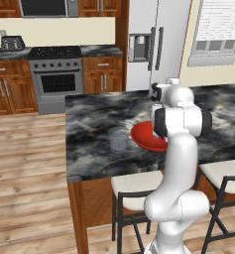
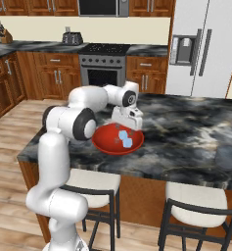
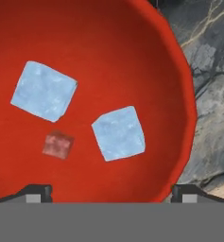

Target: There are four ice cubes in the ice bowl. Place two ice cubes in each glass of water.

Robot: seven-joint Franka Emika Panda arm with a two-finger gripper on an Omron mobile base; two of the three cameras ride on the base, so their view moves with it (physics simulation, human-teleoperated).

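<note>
Your gripper (image 3: 108, 189) hangs over bowl (image 3: 182, 94), jaws spread wide, nothing held, tips at bottom corners of hand view.

Two cubes lie in bowl: one upper left (image 3: 44, 90), one centre (image 3: 118, 133), apart from each other. Small reddish patch between them, lower left; can't tell what it is.

Bowl sits on counter (image 2: 186, 132), centre of right base view, wrist directly above, likely lined up for a pick.

Glass (image 1: 118, 140) stands just left of bowl in left base view. Second glass (image 2: 226, 158) far right in right base view, well apart.

Centre cube sits nearest midline between tips: likely your target.
</note>
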